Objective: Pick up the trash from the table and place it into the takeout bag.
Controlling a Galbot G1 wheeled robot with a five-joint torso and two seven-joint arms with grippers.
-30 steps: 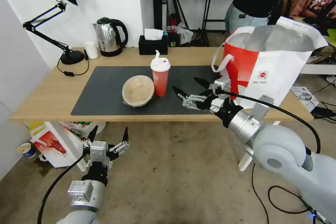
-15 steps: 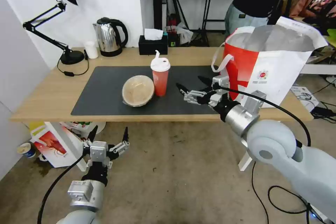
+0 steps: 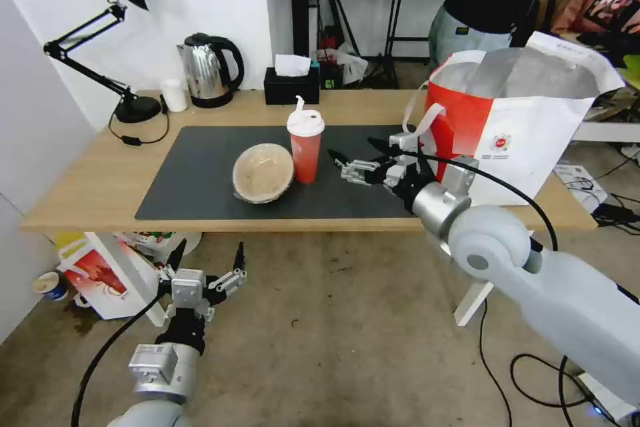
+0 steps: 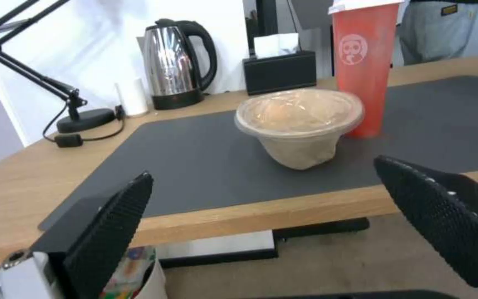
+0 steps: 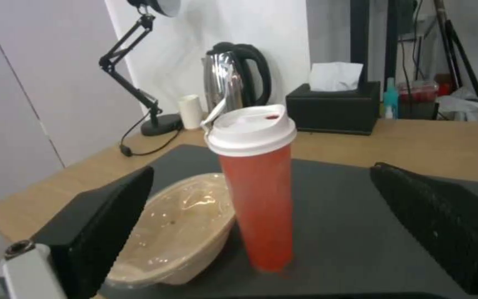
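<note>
The step in hand looks like the reach for the cup [image 3: 305,147], the red lidded one standing upright at the centre of the head view on the dark mat [image 3: 200,173] of the table [image 3: 93,180]; the right claw [image 3: 352,159] hovers just right of the cup with its fingers spread wide and nothing between them, near but not touching; in the right wrist view the cup [image 5: 257,187] stands framed between the two black pads, so the line of approach seems good; the next move, I judge, calls for easing forward until the pads flank the cup's body, then closing low enough under the white lid to hold it upright; the tan bowl [image 3: 263,172] sits just left of the cup, almost touching it, upright on its base, and a push too far could knock cup into bowl; the bag [image 3: 527,127] stands open at the right of the frame, close behind the right arm, its loop handle near the wrist, which may snag on the way back; the left claw [image 3: 207,260] waits released at lower left, below the table edge; kettle [image 3: 208,70], lamp [image 3: 120,47] and tissue box [image 3: 291,85] line the upper part of the frame, well apart from the work.
</note>
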